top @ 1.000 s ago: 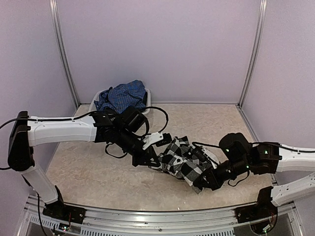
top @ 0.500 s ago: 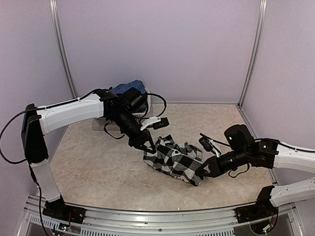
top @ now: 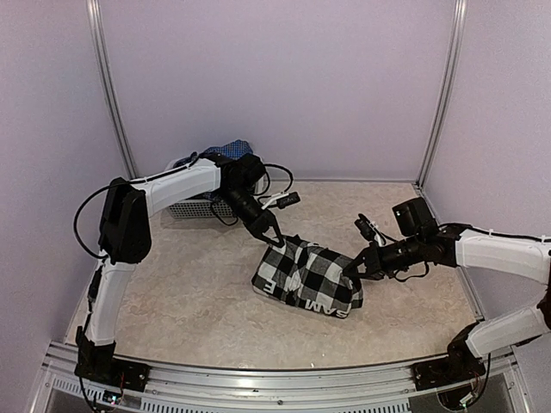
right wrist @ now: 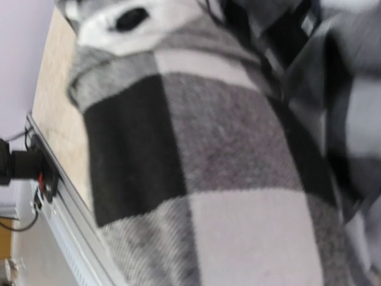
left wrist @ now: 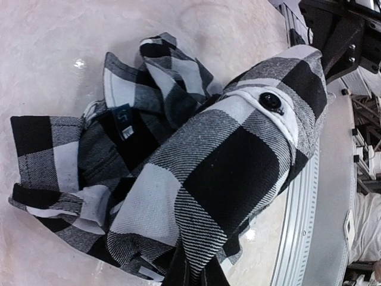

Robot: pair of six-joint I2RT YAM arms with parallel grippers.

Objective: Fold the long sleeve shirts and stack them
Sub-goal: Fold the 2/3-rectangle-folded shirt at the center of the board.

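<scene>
Left hand point(top: 279, 244), right hand point(top: 352, 268) clamped on checked shirt point(top: 306, 280); button point(left wrist: 271, 101) in wrist views only.

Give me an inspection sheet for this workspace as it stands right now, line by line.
Surface: beige marbled tabletop, no damage seen.
Job's things: black-and-white checked shirt bunched mid-table, white lettering along its near edge; blue shirt heaped in the basket.
Clutter: white mesh basket at the far left; nothing else seen.
Grippers: left gripper pinches the checked shirt's far edge; right gripper at its right edge, grip hidden by cloth.
Cables: a black cable loop at the left wrist, another at the right.
Surroundings: lilac walls, metal corner posts, rail along the near edge.
</scene>
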